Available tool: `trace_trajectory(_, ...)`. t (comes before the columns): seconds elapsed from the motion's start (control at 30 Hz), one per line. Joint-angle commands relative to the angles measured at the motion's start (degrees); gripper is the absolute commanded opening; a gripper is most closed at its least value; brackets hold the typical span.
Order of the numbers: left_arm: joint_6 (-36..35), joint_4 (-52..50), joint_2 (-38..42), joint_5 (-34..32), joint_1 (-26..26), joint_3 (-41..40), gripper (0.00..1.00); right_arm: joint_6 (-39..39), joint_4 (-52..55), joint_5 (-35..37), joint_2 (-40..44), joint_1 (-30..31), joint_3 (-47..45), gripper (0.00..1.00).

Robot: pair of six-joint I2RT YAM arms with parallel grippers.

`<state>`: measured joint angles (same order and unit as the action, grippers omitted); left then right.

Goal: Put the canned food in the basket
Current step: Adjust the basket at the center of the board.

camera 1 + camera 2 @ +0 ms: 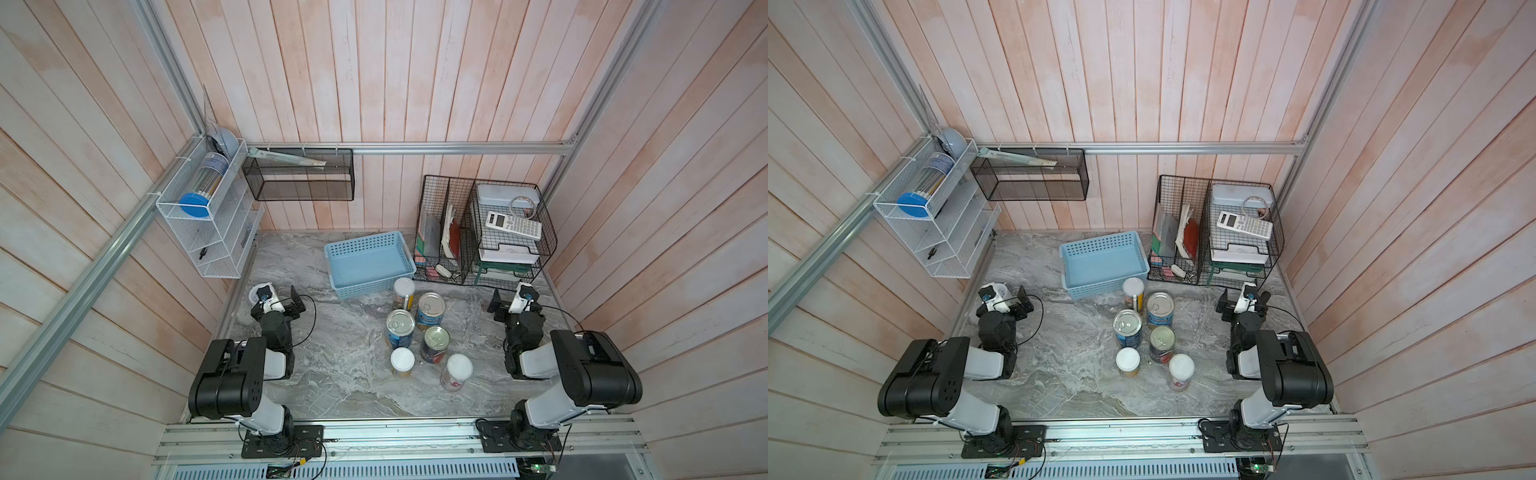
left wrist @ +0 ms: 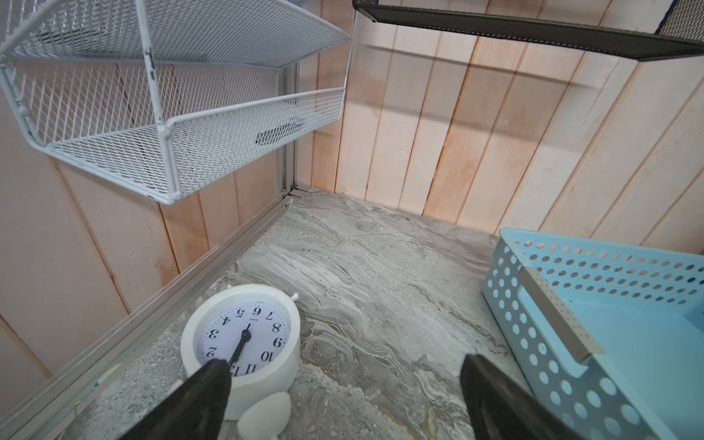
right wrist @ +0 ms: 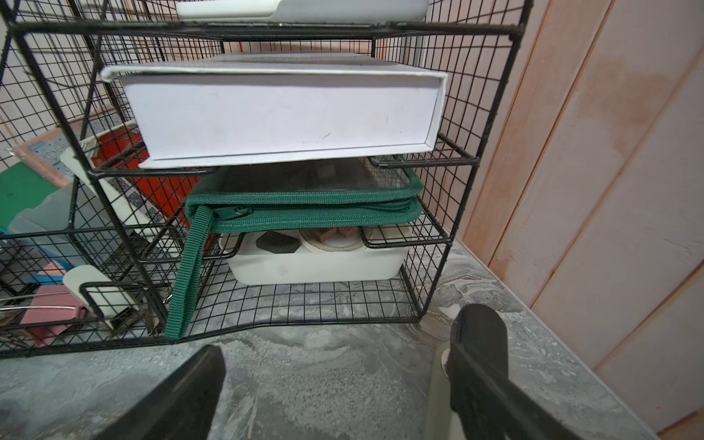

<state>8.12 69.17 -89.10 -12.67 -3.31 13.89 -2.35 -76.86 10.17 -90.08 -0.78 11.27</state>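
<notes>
Several upright cans stand in a cluster mid-table in both top views. Three are wider tins with silver pull-tab tops (image 1: 431,309) (image 1: 400,328) (image 1: 435,343). Three are slimmer with white lids (image 1: 404,291) (image 1: 402,360) (image 1: 456,371). The light blue basket (image 1: 376,286) (image 1: 1100,266) (image 2: 552,343) sits empty just behind them. My left gripper (image 1: 282,302) (image 2: 343,369) hovers open left of the basket, over bare marble. My right gripper (image 1: 515,300) (image 3: 344,339) is open at the right, facing the black wire organizer, holding nothing.
A white alarm clock (image 2: 244,343) lies by the left fingertip, near the left wall. A white wire shelf (image 1: 208,232) and a black mesh rack (image 1: 299,178) hang above the back left. The black wire organizer (image 1: 482,232) (image 3: 266,327), full of office items, fills the back right corner.
</notes>
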Motion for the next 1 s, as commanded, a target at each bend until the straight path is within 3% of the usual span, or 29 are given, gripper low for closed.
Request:
trace_trajectory(0.0,-0.7,-0.4,-0.2,-0.3,0.1,0.5,1.0,-0.2,-0.4,-0.5,0.7,0.3,0.6,0.98)
trace_trajectory(0.63,-1.7,-0.2,0.7,1.2,0.3,0.2,1.0,-0.6,-0.5,1.7,2.5,0.6,0.0,0.98)
trace_trajectory(0.8,-4.7,-9.8,9.8,-4.8,4.1,1.4,1.0,0.2,15.4,3.1,12.9,1.5,4.1,0.98)
trace_trajectory(0.87,-8.3,-11.0,13.6,-9.7,8.5,1.1,1.0,-3.3,25.0,5.4,17.3,1.7,7.1,0.98)
trace_trajectory(0.97,-10.8,-14.4,19.6,-11.5,13.8,2.4,1.0,-5.1,35.4,-1.2,23.3,1.8,9.3,0.98)
